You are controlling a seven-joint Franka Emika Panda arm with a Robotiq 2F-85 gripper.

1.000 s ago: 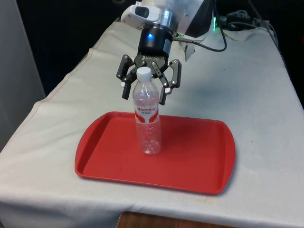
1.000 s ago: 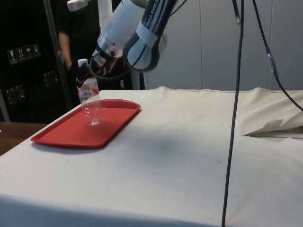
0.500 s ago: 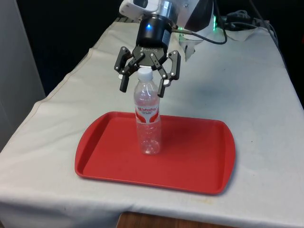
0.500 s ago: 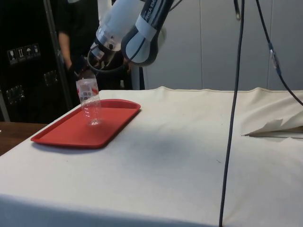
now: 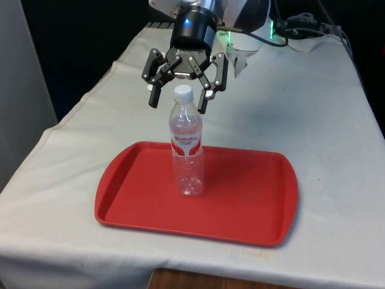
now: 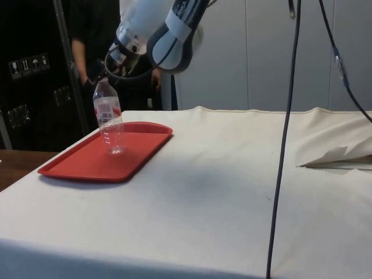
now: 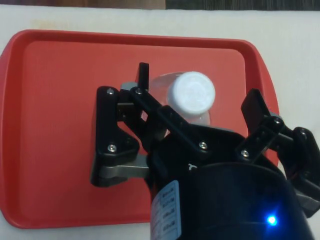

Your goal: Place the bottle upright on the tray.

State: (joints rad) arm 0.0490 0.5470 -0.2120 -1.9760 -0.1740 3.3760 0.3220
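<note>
Front view: bottle [image 5: 186, 150] upright on tray [image 5: 252, 205] (end effector [image 5: 178, 103] spread above).

The water bottle [image 5: 187, 144] stands upright on the tray [image 5: 252, 205], directly beneath the jaws; the tray rests on the desk [image 5: 319, 120].

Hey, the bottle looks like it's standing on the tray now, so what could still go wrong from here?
1. The open black gripper hangs right around the white cap of the clear plastic bottle; a sideways move might clip it and topple the bottle.
2. The bottle looks empty and tall, so even a light knock may tip it on the red plastic tray.
3. It stands free, touching nothing but the tray; a jolt to the white-clothed table could upset it.
</note>
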